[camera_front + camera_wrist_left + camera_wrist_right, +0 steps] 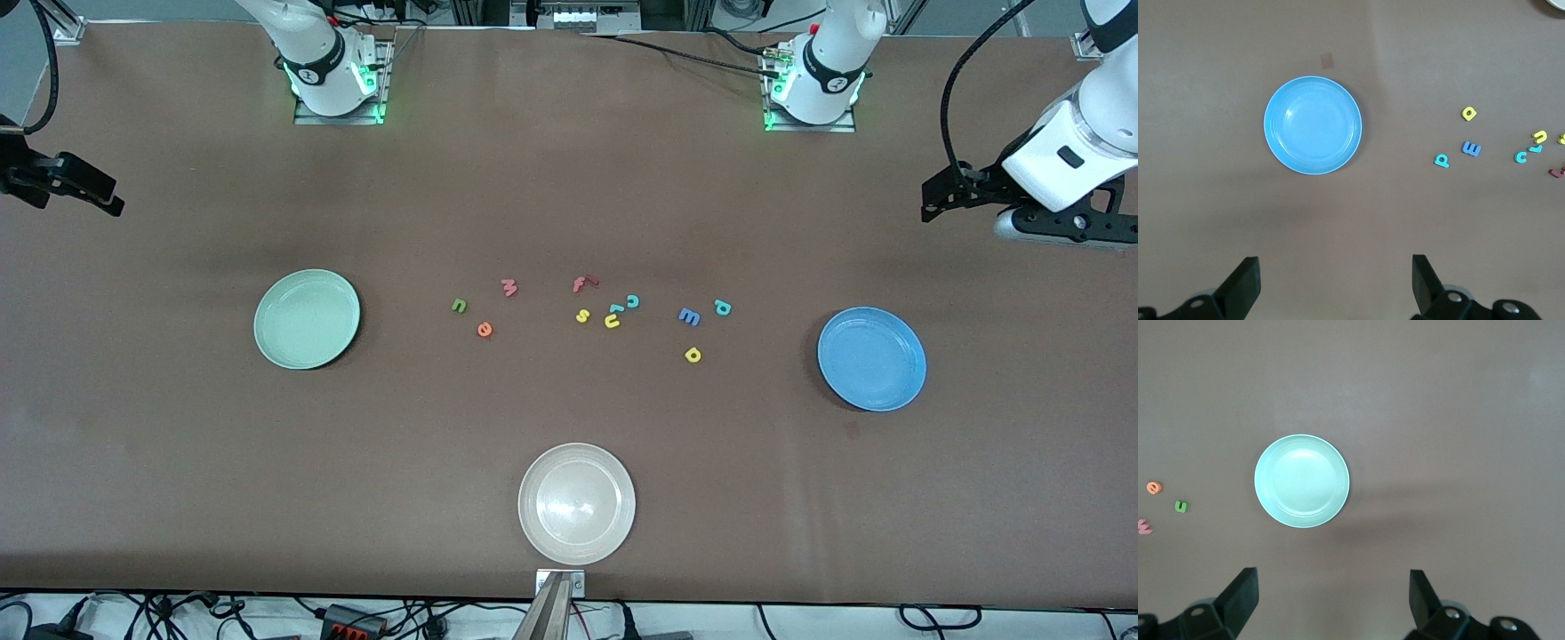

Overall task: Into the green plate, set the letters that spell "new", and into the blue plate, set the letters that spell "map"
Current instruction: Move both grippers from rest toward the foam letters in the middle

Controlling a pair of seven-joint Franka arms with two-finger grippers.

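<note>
The green plate (307,318) (1301,481) lies bare toward the right arm's end, the blue plate (871,358) (1313,125) bare toward the left arm's end. Between them lie the green n (459,305) (1181,507), orange e (484,330) (1155,487), pinkish-red w (508,286) (1145,527), blue m (690,316) (1471,149), yellow a (693,355) (1469,113) and teal p (723,308) (1441,160). My left gripper (942,197) (1336,280) hangs open and high over the table's end by the blue plate. My right gripper (98,191) (1333,597) hangs open over the other end.
A whitish-beige plate (576,503) sits nearest the front camera at mid-table. A red f (582,284), yellow s (582,316), yellow u (612,321) (1539,137) and teal c (632,300) (1520,157) cluster between the two letter groups.
</note>
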